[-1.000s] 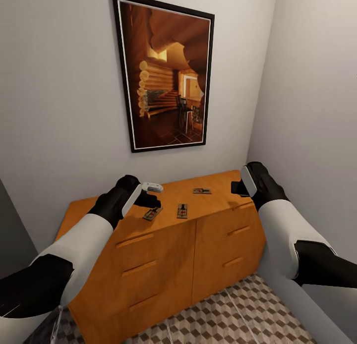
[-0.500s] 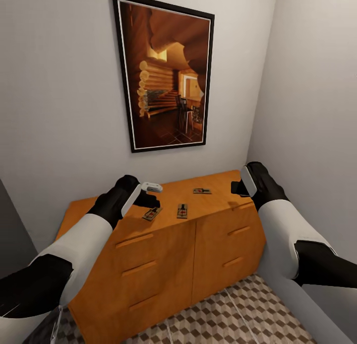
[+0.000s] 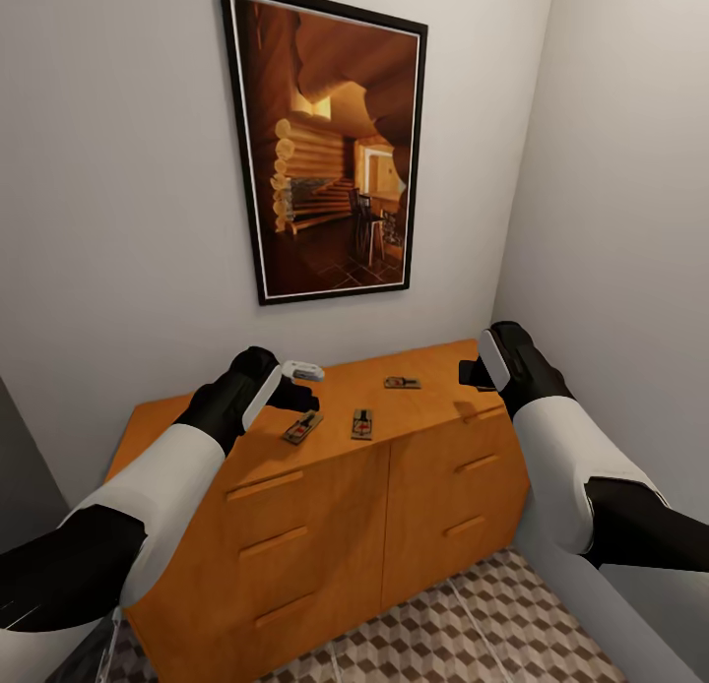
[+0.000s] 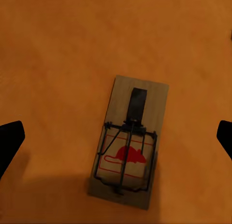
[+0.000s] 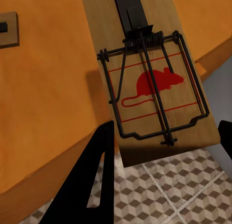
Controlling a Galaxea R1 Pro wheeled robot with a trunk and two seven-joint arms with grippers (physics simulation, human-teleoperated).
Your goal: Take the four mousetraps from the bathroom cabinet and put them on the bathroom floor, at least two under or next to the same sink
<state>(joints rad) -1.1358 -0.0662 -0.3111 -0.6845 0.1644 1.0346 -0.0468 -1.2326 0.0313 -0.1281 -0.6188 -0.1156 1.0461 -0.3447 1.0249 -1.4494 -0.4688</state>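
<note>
Currently my left gripper (image 3: 303, 400) spread wide above one mousetrap (image 4: 128, 147) on the cabinet (image 3: 325, 506) top, right gripper (image 5: 164, 156) closed on another mousetrap (image 5: 150, 83), holding it up over the edge.

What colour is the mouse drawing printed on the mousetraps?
Red, clearest on the mousetrap in the right wrist view.

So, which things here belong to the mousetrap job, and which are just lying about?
Job: left mousetrap, middle mousetrap and back mousetrap on the cabinet; fourth mousetrap held in the right pincer, over the cabinet edge; tiled floor.
Lying about: framed picture on the wall.
</note>
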